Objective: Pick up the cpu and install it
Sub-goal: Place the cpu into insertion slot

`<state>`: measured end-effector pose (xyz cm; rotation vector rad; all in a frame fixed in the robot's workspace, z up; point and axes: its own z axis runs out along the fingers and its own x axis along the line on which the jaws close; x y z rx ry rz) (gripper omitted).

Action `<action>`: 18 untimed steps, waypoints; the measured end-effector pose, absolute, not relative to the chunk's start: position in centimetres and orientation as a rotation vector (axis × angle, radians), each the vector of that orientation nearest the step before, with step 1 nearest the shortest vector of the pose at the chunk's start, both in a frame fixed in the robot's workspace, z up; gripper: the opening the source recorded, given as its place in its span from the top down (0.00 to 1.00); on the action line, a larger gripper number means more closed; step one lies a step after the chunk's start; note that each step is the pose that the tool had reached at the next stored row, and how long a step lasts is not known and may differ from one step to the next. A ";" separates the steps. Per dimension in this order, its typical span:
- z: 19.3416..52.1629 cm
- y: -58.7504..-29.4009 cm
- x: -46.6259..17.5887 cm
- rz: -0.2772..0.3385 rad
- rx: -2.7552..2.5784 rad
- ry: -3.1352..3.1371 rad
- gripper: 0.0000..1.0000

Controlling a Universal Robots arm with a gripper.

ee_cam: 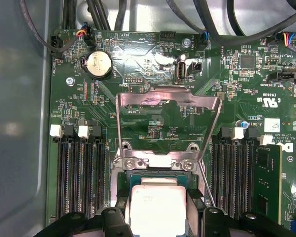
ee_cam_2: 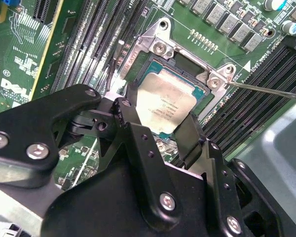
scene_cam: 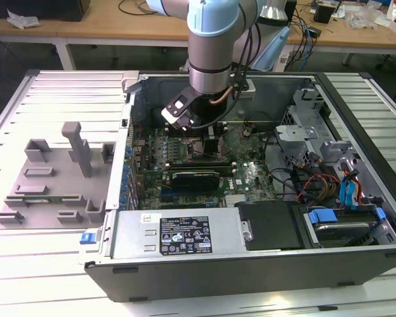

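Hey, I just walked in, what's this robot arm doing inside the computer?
The grey robot arm reaches down into the open black computer case. Its black gripper has its jaws closed on either side of the small silvery-grey square cpu chip, holding it right at the dark square motherboard socket. The socket's hinged metal plate stands open, so the chip is not locked in yet.

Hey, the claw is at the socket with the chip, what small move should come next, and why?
Probably ease straight down a touch, keeping level. The claw grips the chip by two opposite edges right over the socket, and the metal frame stands raised, out of the way. I cannot tell whether the chip sits flat, so releasing seems premature.
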<state>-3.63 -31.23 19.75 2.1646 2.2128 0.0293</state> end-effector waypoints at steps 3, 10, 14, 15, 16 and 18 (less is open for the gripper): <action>19.7 -31.2 -3.6 0.029 2.165 2.213 0.45; 20.1 -31.2 -3.6 0.029 2.165 2.213 0.38; 21.6 -31.2 -3.6 0.029 2.165 2.213 0.38; 21.7 -31.2 -3.6 0.029 2.165 2.213 0.38; 21.7 -31.2 -3.6 0.029 2.165 2.213 0.38; 21.8 -31.2 -3.6 0.029 2.165 2.213 0.46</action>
